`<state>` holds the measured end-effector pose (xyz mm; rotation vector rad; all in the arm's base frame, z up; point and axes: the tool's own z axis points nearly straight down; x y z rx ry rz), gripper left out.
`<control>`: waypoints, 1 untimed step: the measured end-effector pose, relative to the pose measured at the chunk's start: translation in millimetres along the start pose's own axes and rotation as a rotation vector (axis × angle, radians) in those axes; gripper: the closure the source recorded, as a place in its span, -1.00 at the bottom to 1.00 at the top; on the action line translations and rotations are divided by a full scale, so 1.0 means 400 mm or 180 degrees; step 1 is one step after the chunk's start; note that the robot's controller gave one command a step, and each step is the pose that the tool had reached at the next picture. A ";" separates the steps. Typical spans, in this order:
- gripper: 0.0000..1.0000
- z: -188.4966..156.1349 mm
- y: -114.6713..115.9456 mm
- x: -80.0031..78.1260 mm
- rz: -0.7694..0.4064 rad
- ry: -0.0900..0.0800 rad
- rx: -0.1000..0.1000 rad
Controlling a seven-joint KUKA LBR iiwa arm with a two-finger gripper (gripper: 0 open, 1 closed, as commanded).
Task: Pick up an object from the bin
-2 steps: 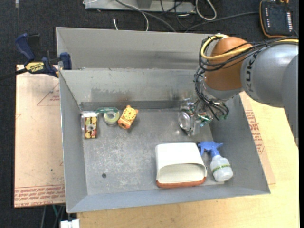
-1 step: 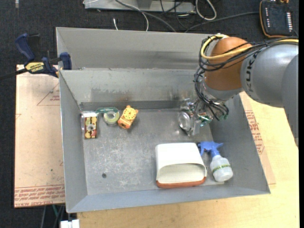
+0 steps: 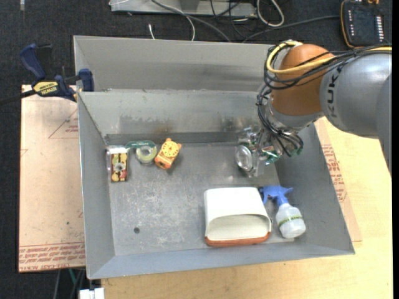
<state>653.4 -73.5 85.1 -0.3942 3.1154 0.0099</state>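
My gripper (image 3: 249, 156) hangs low by the bin's (image 3: 187, 112) back wall; released or clenched, I can't tell. Nearest pick is the small spray bottle (image 3: 287, 217), just front-right, its blue head pointing back at the gripper.

— Can't read the label on the small packet (image 3: 118, 166) by the left wall of the bin (image 3: 93, 185). Too small.
— Same for the marks on the yellow block (image 3: 168, 154) near it. Dots or holes, hard to say.
— Lose the grey arm (image 3: 365, 92) past the right edge.
— And lose the wrist under the orange cover (image 3: 299, 83) and tangled cables (image 3: 277, 139).
— Can't name the white thing with the orange rim (image 3: 237, 220) either. Lid, tray or box, impossible to settle.
— Nor see the bin floor beneath that arm.
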 end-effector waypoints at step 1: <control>1.00 -0.071 -0.001 -0.008 0.0000 -0.0037 0.0013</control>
